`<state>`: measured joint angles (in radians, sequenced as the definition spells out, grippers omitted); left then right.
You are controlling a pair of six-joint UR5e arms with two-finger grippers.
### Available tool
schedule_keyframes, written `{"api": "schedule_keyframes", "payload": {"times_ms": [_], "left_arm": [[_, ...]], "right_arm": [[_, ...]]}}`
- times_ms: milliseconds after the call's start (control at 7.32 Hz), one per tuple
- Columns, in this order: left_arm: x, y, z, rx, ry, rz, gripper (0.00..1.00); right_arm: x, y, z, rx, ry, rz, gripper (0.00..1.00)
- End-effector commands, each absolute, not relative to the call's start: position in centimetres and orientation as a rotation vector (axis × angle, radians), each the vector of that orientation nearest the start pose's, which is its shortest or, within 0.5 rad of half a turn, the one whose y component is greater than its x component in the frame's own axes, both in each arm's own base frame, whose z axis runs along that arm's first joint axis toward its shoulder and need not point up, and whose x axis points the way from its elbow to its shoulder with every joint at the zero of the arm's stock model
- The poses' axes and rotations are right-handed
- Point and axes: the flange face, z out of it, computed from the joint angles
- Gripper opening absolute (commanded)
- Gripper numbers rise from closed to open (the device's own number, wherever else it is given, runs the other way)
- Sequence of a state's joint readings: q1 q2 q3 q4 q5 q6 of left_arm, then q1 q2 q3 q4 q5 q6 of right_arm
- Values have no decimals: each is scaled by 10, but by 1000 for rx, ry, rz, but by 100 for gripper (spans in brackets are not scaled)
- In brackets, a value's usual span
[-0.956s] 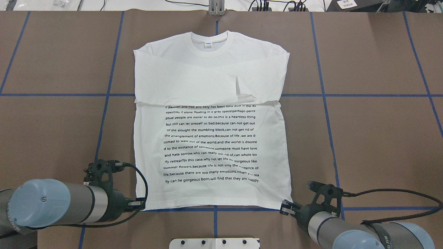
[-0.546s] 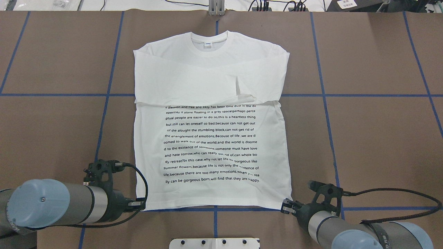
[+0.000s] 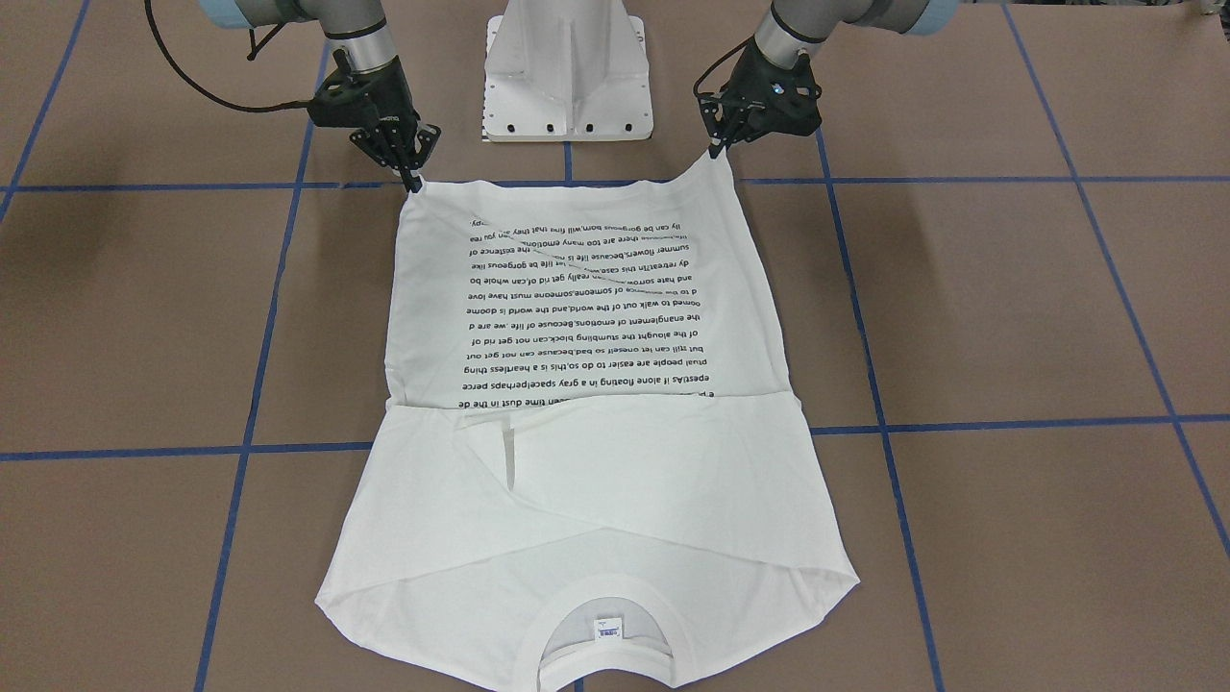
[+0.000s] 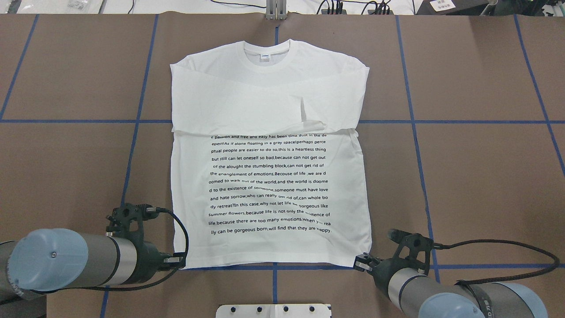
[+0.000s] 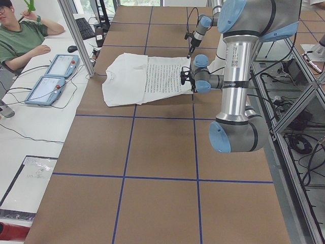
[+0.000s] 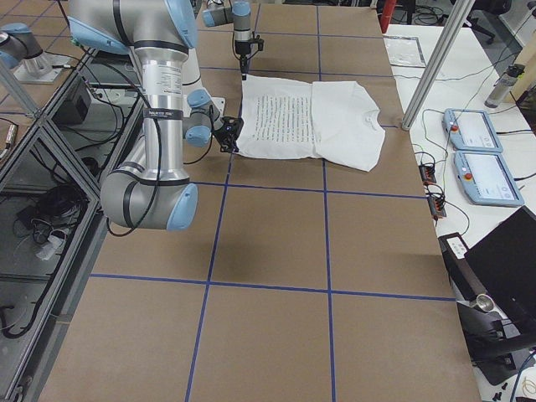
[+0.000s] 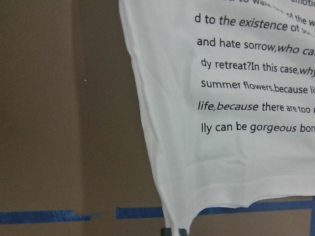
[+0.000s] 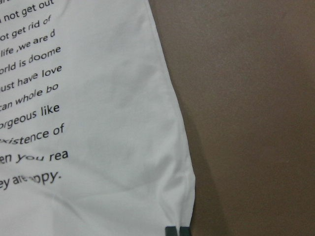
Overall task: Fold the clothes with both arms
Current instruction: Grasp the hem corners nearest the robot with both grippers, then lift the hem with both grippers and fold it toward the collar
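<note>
The white T-shirt [image 4: 265, 88] lies flat on the brown table, collar far from me, printed text up, both sleeves folded across the chest. My left gripper [image 4: 180, 263] is shut on the near left hem corner, which shows between its tips in the left wrist view [image 7: 175, 231]. My right gripper [image 4: 359, 263] is shut on the near right hem corner, seen pinched in the right wrist view [image 8: 177, 231]. In the front-facing view the left gripper [image 3: 716, 152] and right gripper [image 3: 413, 183] hold the two hem corners slightly raised, and the shirt [image 3: 596, 481] is spread out below them.
The white pedestal base [image 3: 567, 67] stands between the arms at the table's near edge. Blue tape lines [image 4: 410, 121] grid the table. A seated person [image 5: 23, 40] and two control tablets [image 5: 51, 76] are at a side table beyond the collar end.
My right gripper has shifted slightly left onto the hem corner, and that corner has puckered a little. The left arm and the rest of the shirt have not moved.
</note>
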<state>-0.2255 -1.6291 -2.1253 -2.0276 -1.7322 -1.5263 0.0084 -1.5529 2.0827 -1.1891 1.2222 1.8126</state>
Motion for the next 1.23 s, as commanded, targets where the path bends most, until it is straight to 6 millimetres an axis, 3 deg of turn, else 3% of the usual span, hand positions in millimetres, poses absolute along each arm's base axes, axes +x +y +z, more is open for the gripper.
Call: {"api": "schedule_keyframes", "payload": {"times_ms": [0, 273, 410, 546, 683, 819, 956, 1093], "left_arm": [[428, -218, 306, -15, 1075, -72, 0], [361, -194, 246, -105, 1076, -21, 0], [333, -186, 220, -134, 1075, -5, 0], [323, -198, 211, -138, 1067, -18, 0], [316, -218, 197, -81, 1073, -21, 0], [303, -251, 180, 9, 1053, -24, 0], [290, -292, 155, 71, 1013, -24, 0], [286, -334, 144, 115, 965, -37, 0]], "right_arm": [[-448, -175, 338, 208, -955, 395, 0], [-370, -171, 264, 70, -900, 350, 0], [-338, -181, 245, 23, -874, 351, 0], [-328, -203, 234, 36, -866, 250, 0], [-323, -226, 218, 84, -878, 190, 0], [-319, -255, 206, 92, -862, 240, 0], [-314, -290, 187, 166, -836, 182, 0], [-304, -313, 177, 307, -787, -32, 0]]}}
